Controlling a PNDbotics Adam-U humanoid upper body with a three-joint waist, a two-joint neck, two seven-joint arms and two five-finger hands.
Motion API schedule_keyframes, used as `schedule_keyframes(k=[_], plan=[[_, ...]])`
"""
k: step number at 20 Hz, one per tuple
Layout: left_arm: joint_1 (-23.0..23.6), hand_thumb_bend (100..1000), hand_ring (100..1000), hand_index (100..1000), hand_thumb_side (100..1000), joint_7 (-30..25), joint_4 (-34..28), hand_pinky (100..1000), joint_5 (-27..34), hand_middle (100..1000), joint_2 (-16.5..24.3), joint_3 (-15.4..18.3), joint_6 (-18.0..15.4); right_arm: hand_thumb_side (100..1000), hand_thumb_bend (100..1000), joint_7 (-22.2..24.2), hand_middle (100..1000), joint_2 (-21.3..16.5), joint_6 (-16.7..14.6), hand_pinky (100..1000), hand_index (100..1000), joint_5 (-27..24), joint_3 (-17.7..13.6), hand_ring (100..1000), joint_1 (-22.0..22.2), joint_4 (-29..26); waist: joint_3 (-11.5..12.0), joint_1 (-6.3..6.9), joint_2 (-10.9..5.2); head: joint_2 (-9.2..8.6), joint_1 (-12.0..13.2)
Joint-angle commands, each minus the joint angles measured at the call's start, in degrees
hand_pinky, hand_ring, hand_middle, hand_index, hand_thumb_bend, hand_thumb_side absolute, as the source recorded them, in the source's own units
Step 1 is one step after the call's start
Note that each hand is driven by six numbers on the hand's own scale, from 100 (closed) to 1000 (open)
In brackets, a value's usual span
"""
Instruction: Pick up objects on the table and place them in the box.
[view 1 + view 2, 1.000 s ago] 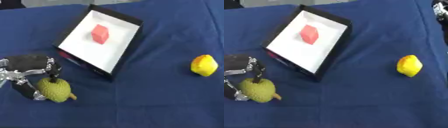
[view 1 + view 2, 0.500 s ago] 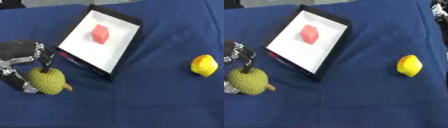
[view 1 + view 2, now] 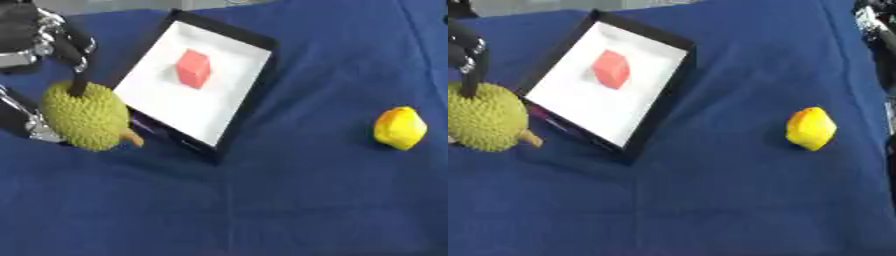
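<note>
A spiky green durian-like fruit hangs above the blue cloth just left of the box, with my left hand shut on it; fingers reach down over its top and side. The black box with a white floor lies tilted at upper centre and holds a red cube. A yellow lemon-like fruit lies on the cloth at the right. Part of my right hand shows at the upper right edge of the right eye view; its fingers cannot be made out.
A blue cloth covers the whole table. The box's near black wall stands between the held fruit and the white floor.
My left hand has lifted the green fruit up off the cloth and carried it higher and closer to the box's left side. The lemon and the red cube have stayed put.
</note>
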Motion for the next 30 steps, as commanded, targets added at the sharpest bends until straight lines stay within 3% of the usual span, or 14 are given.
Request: schedule_keyframes(k=[1, 7, 11, 17, 22, 26, 27, 28, 29, 30], plan=[[-5.18, 683, 459, 398, 100, 1.27, 3.43, 462, -0.56, 419, -1.72, -0.1, -0.48, 470, 100, 0.04, 1000, -1.38, 0.21, 1000, 956, -0.26, -0.45, 1000, -0.55, -1.58, -0.16, 0.18, -0.99, -0.06, 0.07], [-15.14, 666, 450, 392, 100, 3.73, 15.74, 448, -4.57, 410, -8.06, -0.57, -1.22, 470, 100, 0.32, 1000, -1.16, 0.36, 1000, 957, -0.14, -0.22, 1000, -0.48, -1.56, -0.7, 0.31, -1.18, -0.06, 0.34], [-19.96, 677, 457, 397, 100, 5.18, 25.57, 458, -10.05, 417, -13.35, -0.65, -3.49, 470, 100, 0.52, 1000, -1.04, 0.3, 1000, 956, -0.02, -0.07, 1000, -0.45, -1.42, -1.0, 0.23, -1.22, -0.06, 0.87], [-23.36, 711, 474, 412, 100, 7.21, 40.45, 485, -24.82, 439, -20.59, -1.03, -8.25, 470, 100, 0.78, 1000, -0.64, 0.36, 1000, 957, 0.0, 0.08, 1000, -0.6, -1.31, -1.57, 0.19, -1.35, -0.06, 1.43], [-23.79, 730, 486, 439, 100, 10.87, 49.09, 491, -36.3, 455, -24.28, -0.24, -10.49, 470, 100, 0.83, 1000, -0.36, 0.55, 1000, 957, -0.09, 0.09, 1000, -0.72, -1.43, -1.9, 0.21, -1.45, -0.06, 1.74], [-23.63, 663, 529, 490, 100, 14.32, 52.91, 570, -41.46, 496, -25.83, 0.88, -11.02, 470, 100, 0.78, 1000, -0.14, 0.76, 1000, 957, -0.22, 0.05, 1000, -0.87, -1.61, -2.11, 0.21, -1.49, -0.06, 1.92], [-23.55, 603, 595, 566, 100, 15.01, 53.37, 641, -42.27, 563, -25.93, 1.06, -11.03, 470, 100, 0.78, 1000, -0.13, 0.8, 1000, 957, -0.22, 0.05, 1000, -0.87, -1.63, -2.12, 0.23, -1.5, -0.06, 1.94], [-23.49, 600, 614, 596, 100, 15.53, 53.78, 659, -42.87, 584, -25.98, 1.21, -11.0, 470, 100, 0.8, 1000, -0.13, 0.83, 1000, 957, -0.21, 0.07, 1000, -0.87, -1.64, -2.12, 0.23, -1.5, -0.06, 1.95], [-23.43, 577, 731, 718, 100, 15.99, 54.02, 765, -43.26, 712, -25.97, 1.34, -11.0, 470, 100, 0.81, 1000, -0.12, 0.84, 1000, 956, -0.22, 0.07, 1000, -0.87, -1.66, -2.12, 0.24, -1.51, -0.06, 1.93], [-23.31, 569, 756, 748, 100, 16.48, 54.06, 794, -43.39, 744, -25.92, 1.49, -10.98, 470, 100, 0.79, 1000, -0.13, 0.85, 1000, 956, -0.22, 0.04, 1000, -0.86, -1.68, -2.09, 0.24, -1.52, -0.06, 1.9]])
